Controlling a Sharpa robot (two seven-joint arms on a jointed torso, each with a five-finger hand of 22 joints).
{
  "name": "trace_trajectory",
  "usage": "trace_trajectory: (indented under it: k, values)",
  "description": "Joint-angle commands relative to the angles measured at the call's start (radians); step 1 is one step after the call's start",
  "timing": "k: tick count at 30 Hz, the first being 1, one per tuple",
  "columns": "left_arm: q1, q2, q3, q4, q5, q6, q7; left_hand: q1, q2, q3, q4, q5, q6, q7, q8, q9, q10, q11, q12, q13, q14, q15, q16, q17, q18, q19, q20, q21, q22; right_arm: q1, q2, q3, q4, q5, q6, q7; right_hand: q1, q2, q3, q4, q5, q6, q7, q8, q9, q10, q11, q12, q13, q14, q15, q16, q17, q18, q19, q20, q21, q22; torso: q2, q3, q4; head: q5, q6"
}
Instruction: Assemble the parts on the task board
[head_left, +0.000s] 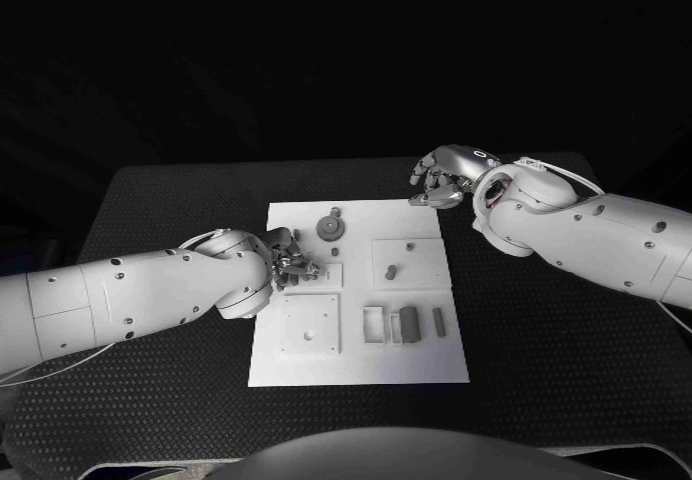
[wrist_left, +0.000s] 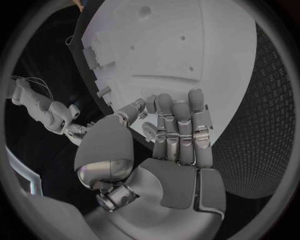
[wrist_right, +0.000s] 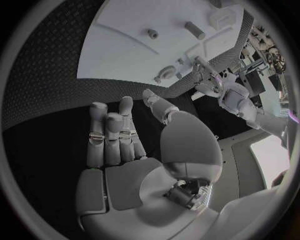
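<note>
The white task board (head_left: 361, 355) lies in the middle of the table. On it are a grey gear-like part (head_left: 332, 228), two short pegs (head_left: 335, 251) (head_left: 389, 268) and grey blocks (head_left: 410, 322) beside a slot. My left hand (head_left: 291, 262) hovers over the board's left edge, fingers stretched out side by side (wrist_left: 180, 125), holding nothing. My right hand (head_left: 440, 180) hangs over the black table just off the board's far right corner, its palm (wrist_right: 125, 150) empty. The right wrist view shows the board (wrist_right: 125, 55), the pegs (wrist_right: 194, 30) and the gear (wrist_right: 166, 72).
The black textured table (head_left: 548, 340) surrounds the board on all sides. A raised square plate (head_left: 310, 325) sits at the board's near left and another (head_left: 408, 262) at its middle right. The left forearm (head_left: 130, 295) lies across the table's left side.
</note>
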Motion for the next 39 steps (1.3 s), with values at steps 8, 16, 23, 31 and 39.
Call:
trace_trajectory:
  k: [8, 16, 23, 31, 39]
  values:
    - [-0.003, 0.0, -0.001, 0.006, 0.011, 0.01, 0.019, 0.005, -0.01, -0.002, 0.009, -0.007, 0.002, 0.0, -0.001, 0.002, -0.005, -0.005, 0.007, -0.001, -0.006, 0.001, 0.007, -0.001, 0.011, 0.006, -0.001, -0.005, 0.003, -0.001, -0.001, 0.0, 0.001, -0.003, 0.008, 0.008, -0.001, 0.004, 0.002, 0.006, 0.003, -0.001, 0.007, -0.007, -0.001, -0.008, 0.002, 0.004, -0.002, -0.006, -0.002, -0.004, 0.002, 0.044, 0.0, -0.009, -0.005, 0.017, 0.0, -0.0004, 0.0003, -0.001, 0.0]
    - [-0.003, 0.0, -0.001, 0.007, 0.033, 0.013, 0.024, 0.008, -0.01, -0.003, 0.011, -0.007, 0.003, 0.0, -0.001, 0.002, -0.005, -0.005, 0.008, -0.001, -0.006, 0.001, 0.009, -0.001, 0.011, 0.007, -0.001, -0.005, 0.004, -0.001, -0.001, 0.0, 0.001, -0.001, 0.009, 0.008, 0.0, 0.005, 0.001, 0.006, 0.003, -0.001, 0.007, -0.007, -0.001, -0.007, 0.002, 0.004, -0.002, -0.006, -0.002, -0.004, 0.002, 0.044, 0.0, -0.009, -0.005, 0.017, 0.0, -0.0001, 0.0002, -0.003, 0.0]
    - [-0.003, -0.001, -0.001, 0.012, 0.05, 0.007, 0.034, 0.009, -0.01, -0.004, 0.012, -0.007, 0.002, 0.0, 0.0, 0.002, -0.005, -0.005, 0.008, -0.001, -0.006, 0.0, 0.009, -0.001, 0.011, 0.007, -0.001, -0.005, 0.004, -0.002, -0.001, 0.0, 0.0, -0.001, 0.01, 0.008, 0.0, 0.005, 0.001, 0.006, 0.003, -0.001, 0.007, -0.007, -0.001, -0.008, 0.002, 0.004, -0.002, -0.006, -0.002, -0.004, 0.002, 0.044, 0.0, -0.009, -0.005, 0.017, 0.0, -0.0002, 0.0002, -0.003, 0.001]
    - [-0.003, -0.003, -0.001, 0.013, 0.063, 0.003, 0.04, 0.009, -0.01, -0.006, 0.014, -0.007, 0.003, 0.0, 0.0, 0.002, -0.005, -0.005, 0.009, 0.0, -0.007, 0.0, 0.009, -0.001, 0.011, 0.007, -0.001, -0.005, 0.005, -0.003, -0.001, 0.0, -0.001, -0.001, 0.013, 0.007, 0.0, 0.005, 0.001, 0.006, 0.003, -0.001, 0.007, -0.007, -0.001, -0.008, 0.002, 0.004, -0.002, -0.005, -0.002, -0.005, 0.002, 0.044, 0.0, -0.009, -0.005, 0.017, 0.0, -0.0004, -0.0001, -0.004, 0.001]
    - [-0.003, -0.006, -0.001, 0.011, 0.073, -0.002, 0.047, 0.011, -0.01, -0.006, 0.015, -0.007, 0.003, 0.0, 0.0, 0.003, -0.005, -0.005, 0.009, 0.0, -0.007, 0.0, 0.01, -0.001, 0.011, 0.007, -0.001, -0.005, 0.005, -0.003, -0.001, 0.0, -0.001, -0.001, 0.013, 0.007, 0.001, 0.005, 0.001, 0.005, 0.003, -0.001, 0.007, -0.007, -0.001, -0.008, 0.002, 0.004, -0.002, -0.005, -0.002, -0.005, 0.002, 0.044, 0.0, -0.009, -0.005, 0.018, 0.0, -0.0003, 0.0008, -0.004, 0.001]
